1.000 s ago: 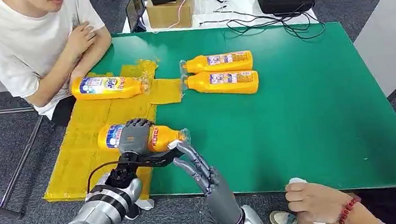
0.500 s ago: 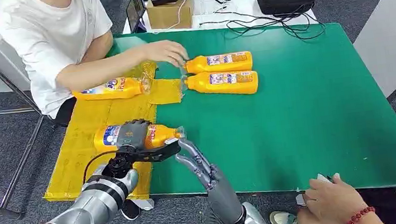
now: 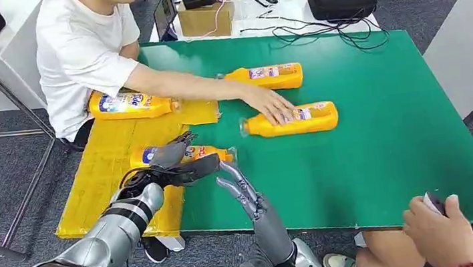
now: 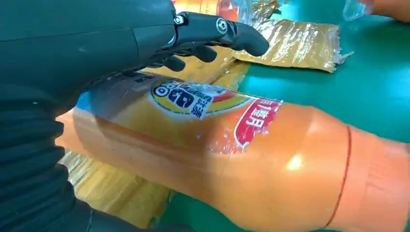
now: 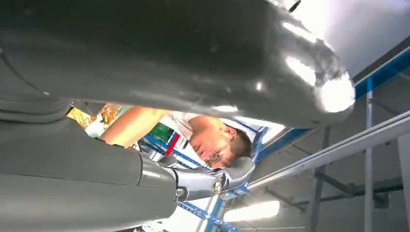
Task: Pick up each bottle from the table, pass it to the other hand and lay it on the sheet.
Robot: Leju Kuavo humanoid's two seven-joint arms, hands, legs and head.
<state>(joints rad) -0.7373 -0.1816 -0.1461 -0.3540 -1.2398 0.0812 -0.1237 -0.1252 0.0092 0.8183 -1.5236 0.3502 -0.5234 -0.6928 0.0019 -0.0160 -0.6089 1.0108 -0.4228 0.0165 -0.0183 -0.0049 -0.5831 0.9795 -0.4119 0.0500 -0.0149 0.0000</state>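
One bottle (image 3: pixel 189 155) lies half on the yellow sheet (image 3: pixel 101 182) under the spread-fingered, empty left hand (image 3: pixel 172 155), so lift straight clear without nudging it.

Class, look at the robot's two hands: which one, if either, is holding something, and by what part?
The left robot hand lies over the bottle's labelled middle; a firm hold cannot be told. The right robot hand holds nothing.

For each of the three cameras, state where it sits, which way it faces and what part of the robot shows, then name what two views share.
Head view: high on the body, looking forward and down at the green table; both silver arms enter from below.
Left wrist view: behind the left robot hand, facing the orange bottle under it.
Right wrist view: behind the right robot hand, facing upward past a person to the ceiling.
Shared: head and left wrist views both show that bottle on the yellow sheet.
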